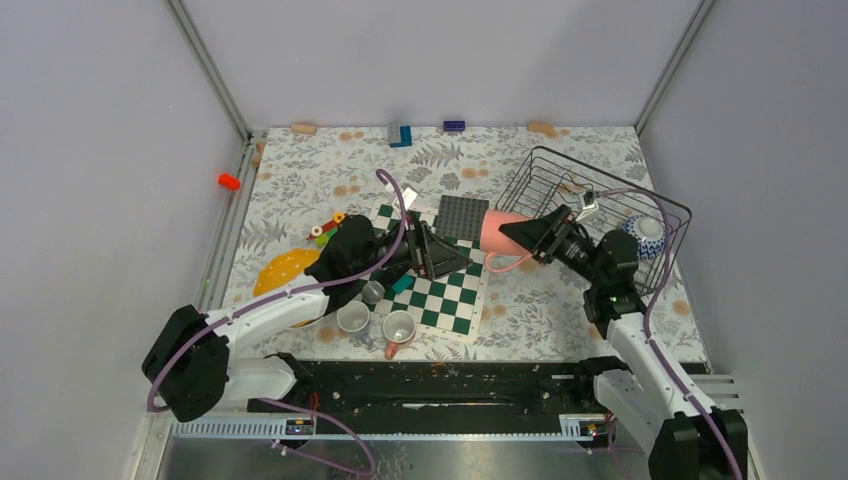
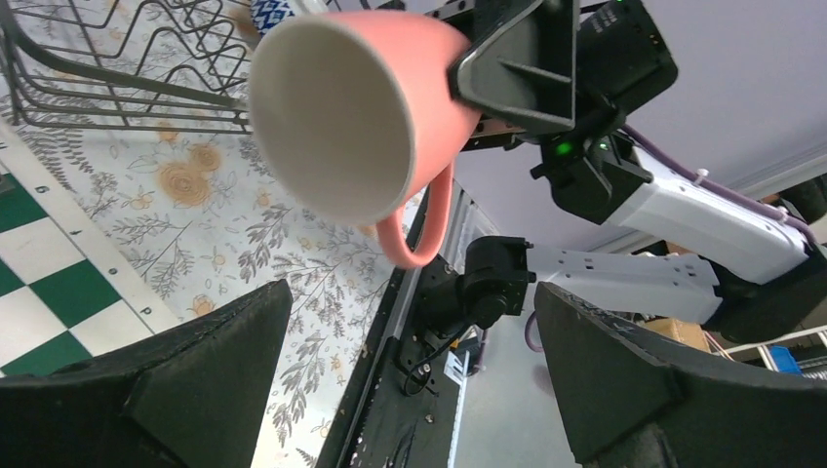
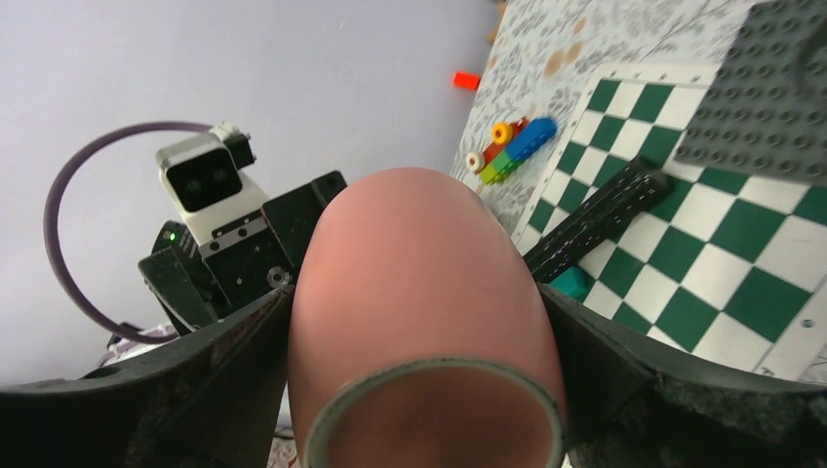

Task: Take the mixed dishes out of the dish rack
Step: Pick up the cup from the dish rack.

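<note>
**Passing the pink mug from the right arm to the left**

Close to the tabletop's near edge, a grey mug and a pale pink mug stand upright beside the chessboard. The yellow-orange plate lies toward the left edge, partly under the left arm. These look already unloaded.

Above the chessboard, the left gripper has its jaws spread wide and empty, facing the mouth of the held pink mug. The right gripper is clamped on that mug's base, so it hangs sideways in the air with its handle pointing down.

This looks like a handover. The left fingers should probably close across the mug's wall near the rim, clear of the handle. The right jaws ought to let go only once that hold is firm, because glazed ceramic can slip.

Toward the far right corner, the dish rack holds a blue-and-white patterned dish, not yet unloaded.
</note>
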`<state>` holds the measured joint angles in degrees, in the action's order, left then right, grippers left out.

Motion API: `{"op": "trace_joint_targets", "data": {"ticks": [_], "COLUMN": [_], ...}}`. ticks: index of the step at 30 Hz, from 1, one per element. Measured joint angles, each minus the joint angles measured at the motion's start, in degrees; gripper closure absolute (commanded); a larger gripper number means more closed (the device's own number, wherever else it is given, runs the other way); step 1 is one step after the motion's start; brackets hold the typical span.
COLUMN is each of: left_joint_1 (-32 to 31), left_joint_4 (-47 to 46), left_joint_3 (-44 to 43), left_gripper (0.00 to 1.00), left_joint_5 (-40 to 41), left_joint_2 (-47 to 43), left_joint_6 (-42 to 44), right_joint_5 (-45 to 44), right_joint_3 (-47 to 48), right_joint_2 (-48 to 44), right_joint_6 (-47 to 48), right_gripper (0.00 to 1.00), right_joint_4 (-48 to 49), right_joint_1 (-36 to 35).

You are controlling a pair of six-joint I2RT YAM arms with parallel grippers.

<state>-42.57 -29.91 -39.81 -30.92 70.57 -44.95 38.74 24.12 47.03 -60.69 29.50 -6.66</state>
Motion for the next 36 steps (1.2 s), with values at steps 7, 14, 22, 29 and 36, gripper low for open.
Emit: {"op": "trace_joint_targets", "data": {"ticks": [7, 14, 22, 29, 36], "left_joint_1": [-0.1, -0.3, -0.9, -1.7, -2.8], "left_joint_4": [-1.0, -0.3, -0.1, 0.5, 1.2], "left_joint_3": [1.1, 1.1, 1.1, 0.8, 0.0], "left_gripper": [0.01, 0.01, 0.02, 0.08, 0.24], "left_joint_5": [-0.5, -0.4, -0.4, -0.4, -0.3], "left_joint_2": [-1.6, -2.7, -2.7, -1.9, -1.3], "left_joint_6": [-0.2, 0.1, 0.1, 0.2, 1.1], "right_joint_5": [1.4, 2.7, 2.9, 2.7, 2.4], "right_joint_3": [0.0, 0.0, 0.0, 0.2, 0.2], "right_joint_2": [5.7, 9.2, 10.1, 10.1, 10.1], "right_joint_6": [-1.8, -3.3, -3.2, -3.0, -2.7], "right_gripper": [0.95, 0.93, 0.92, 0.91, 0.91], "right_joint_4": [5.0, 9.9, 11.1, 11.1, 11.1], "right_joint_1": [-5.4, -9.0, -12.4, -14.7, -15.2]}}
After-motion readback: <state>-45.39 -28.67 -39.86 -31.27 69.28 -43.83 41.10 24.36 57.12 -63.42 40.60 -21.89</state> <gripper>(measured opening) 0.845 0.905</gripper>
